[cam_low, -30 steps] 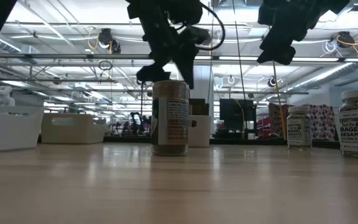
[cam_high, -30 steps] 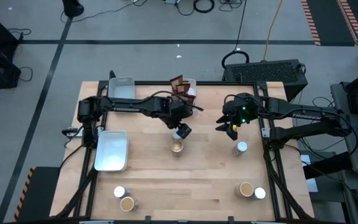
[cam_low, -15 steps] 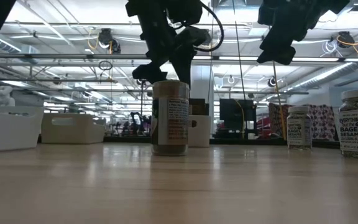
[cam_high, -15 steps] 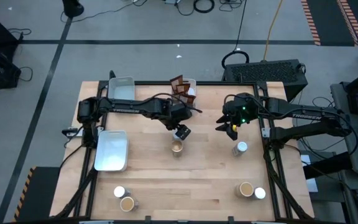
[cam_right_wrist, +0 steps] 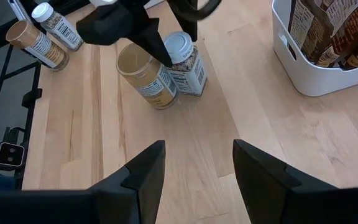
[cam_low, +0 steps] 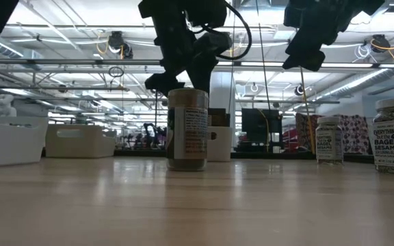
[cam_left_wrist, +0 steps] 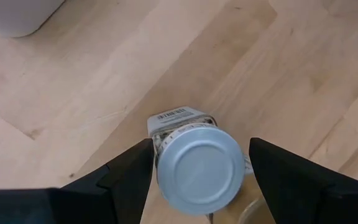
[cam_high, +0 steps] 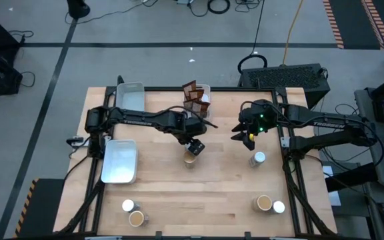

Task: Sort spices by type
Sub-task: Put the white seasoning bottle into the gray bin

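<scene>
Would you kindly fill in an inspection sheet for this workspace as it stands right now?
Surface: wooden table; no spills seen.
Job's things: white-topped jars and tan-topped jars stand loose toward the right side and the near edge. The brown packets sit in a white bin at the far edge.
Clutter: two pale trays on the left side.
Grippers: left gripper part open over a pale-lidded jar, right beside the middle tan jar. Right gripper open, empty, hovering above the table.
Cables: loose cables on the floor beyond the table.
Surroundings: dark case behind the table.
</scene>
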Robot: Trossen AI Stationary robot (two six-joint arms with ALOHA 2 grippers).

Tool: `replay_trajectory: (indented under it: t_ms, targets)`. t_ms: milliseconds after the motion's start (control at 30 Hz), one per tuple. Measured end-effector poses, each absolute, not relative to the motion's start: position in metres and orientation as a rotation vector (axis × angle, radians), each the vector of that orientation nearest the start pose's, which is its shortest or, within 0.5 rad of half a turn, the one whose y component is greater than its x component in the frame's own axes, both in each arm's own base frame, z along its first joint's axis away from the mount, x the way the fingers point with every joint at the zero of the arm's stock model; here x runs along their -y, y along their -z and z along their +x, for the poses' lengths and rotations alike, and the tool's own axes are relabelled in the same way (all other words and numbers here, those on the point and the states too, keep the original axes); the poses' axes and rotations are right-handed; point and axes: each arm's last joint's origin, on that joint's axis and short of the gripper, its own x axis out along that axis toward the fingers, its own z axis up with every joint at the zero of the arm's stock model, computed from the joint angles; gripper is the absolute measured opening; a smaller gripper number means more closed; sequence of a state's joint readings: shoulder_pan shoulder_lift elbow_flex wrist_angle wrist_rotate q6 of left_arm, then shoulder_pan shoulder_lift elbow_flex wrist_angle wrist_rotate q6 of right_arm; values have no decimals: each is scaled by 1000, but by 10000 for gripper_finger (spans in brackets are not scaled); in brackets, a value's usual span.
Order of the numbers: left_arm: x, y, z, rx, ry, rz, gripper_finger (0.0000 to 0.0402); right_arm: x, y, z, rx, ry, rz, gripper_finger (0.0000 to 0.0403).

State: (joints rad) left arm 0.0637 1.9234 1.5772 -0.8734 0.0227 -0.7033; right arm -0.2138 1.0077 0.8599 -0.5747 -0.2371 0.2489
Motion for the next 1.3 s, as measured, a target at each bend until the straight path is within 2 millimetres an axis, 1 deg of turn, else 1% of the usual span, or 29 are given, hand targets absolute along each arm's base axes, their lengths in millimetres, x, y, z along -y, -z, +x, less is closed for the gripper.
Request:
replay_trajectory:
  t_ms: [267, 500, 733, 833, 1000, 1300]
  targets:
    - [-24, -233, 393, -1167, -484, -682, 270, 36, -287, 199, -705, 66, 400, 171]
    - [-24, -225, 391, -1179, -497, -687, 270, 36, -287, 199, -704, 65, 397, 171]
    - [-24, -225, 391, -1175, -511, -691, 269, 36, -287, 199, -704, 63, 393, 171]
    - [-24, -225, 391, -1175, -511, -691, 255, 36, -287, 199, -704, 63, 393, 171]
    - [-24, -225, 391, -1174, -511, -690, 216, 36, -287, 199, -704, 63, 393, 171]
    - [-27, -227, 388, -1190, -507, -673, 216, 36, -287, 199, -704, 63, 393, 171]
